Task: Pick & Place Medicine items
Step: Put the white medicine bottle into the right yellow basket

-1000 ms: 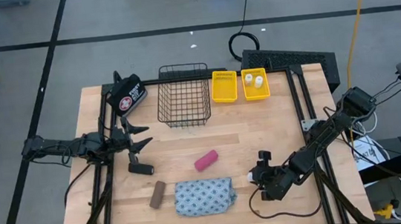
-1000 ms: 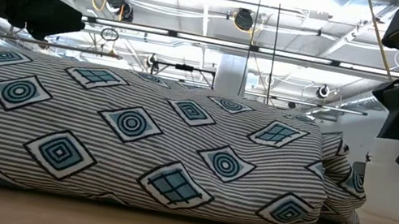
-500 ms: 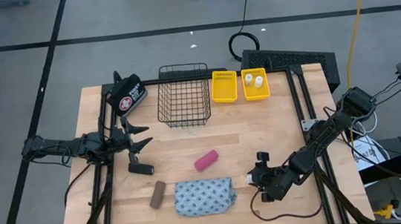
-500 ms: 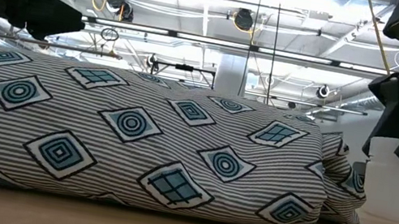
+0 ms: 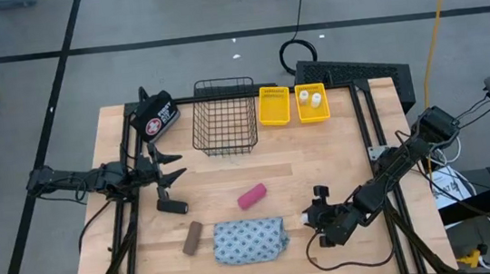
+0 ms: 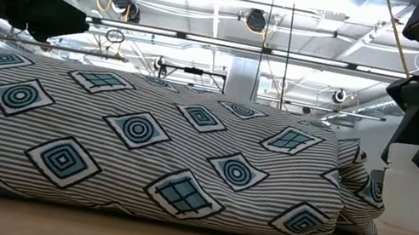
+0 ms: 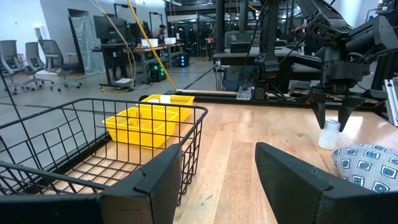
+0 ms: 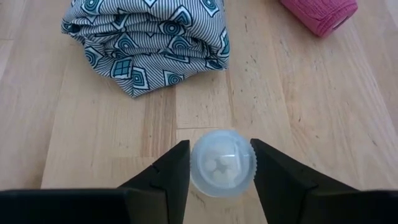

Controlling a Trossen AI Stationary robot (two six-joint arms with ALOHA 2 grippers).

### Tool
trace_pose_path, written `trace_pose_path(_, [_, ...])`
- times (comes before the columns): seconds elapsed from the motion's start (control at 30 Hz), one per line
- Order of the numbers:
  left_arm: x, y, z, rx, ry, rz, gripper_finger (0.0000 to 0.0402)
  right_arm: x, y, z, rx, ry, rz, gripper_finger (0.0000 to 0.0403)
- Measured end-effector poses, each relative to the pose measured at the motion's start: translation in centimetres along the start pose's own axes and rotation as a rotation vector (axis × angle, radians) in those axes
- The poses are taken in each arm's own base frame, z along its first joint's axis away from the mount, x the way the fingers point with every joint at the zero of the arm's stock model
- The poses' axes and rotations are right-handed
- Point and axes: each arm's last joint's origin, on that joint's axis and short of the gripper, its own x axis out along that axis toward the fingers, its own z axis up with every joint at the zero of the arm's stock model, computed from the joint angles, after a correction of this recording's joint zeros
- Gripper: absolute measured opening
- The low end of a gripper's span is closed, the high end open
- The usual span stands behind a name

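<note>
Two dark fingers of the right gripper are seen set on either side of a small white bottle, which stands upright on the wooden table. The fingers lie close against the bottle's ribbed cap, but a firm pinch cannot be confirmed from the views. In the high view the right gripper is placed near the table's front edge, and in the low view the bottle is noted resting on the table surface.

Just beyond the gripper lies the blue-grey patterned pouch, apart from the bottle. Farther out, a pink roll is noted, and past the pouch a brown bar lies on the wood.

The left gripper is held well away across the table, its fingers spread with nothing between them. Just beside it lies a small black roll. A black wire basket stands ahead of that gripper, with two yellow trays next to it; two white bottles are seen in one tray. A black bag with a round red-and-white emblem rests near the table corner behind the left gripper.
</note>
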Motion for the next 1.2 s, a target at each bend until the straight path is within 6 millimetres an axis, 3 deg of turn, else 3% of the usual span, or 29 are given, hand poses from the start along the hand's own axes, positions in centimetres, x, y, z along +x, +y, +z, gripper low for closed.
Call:
trace_pose_path(0.43, [0.0, 0.0, 0.0, 0.0, 0.0, 0.0, 0.0214, 0.6, -1.0, 0.7, 0.015, -0.004, -0.032, 0.0141])
trace_pose_path(0.67, [0.0, 0.0, 0.0, 0.0, 0.0, 0.001, 0.0214, 0.6, -2.2, 2.0, -0.073, -0.05, -0.041, 0.014])
trace_pose_path(0.93, [0.0, 0.0, 0.0, 0.0, 0.0, 0.001, 0.0214, -1.1, -5.3, 4.6, -0.056, -0.141, -0.08, 0.0145])
trace_pose_path(1.2, [0.0, 0.0, 0.0, 0.0, 0.0, 0.0, 0.0214, -3.6, -9.9, 7.0, -0.105, -0.244, -0.183, 0.0138])
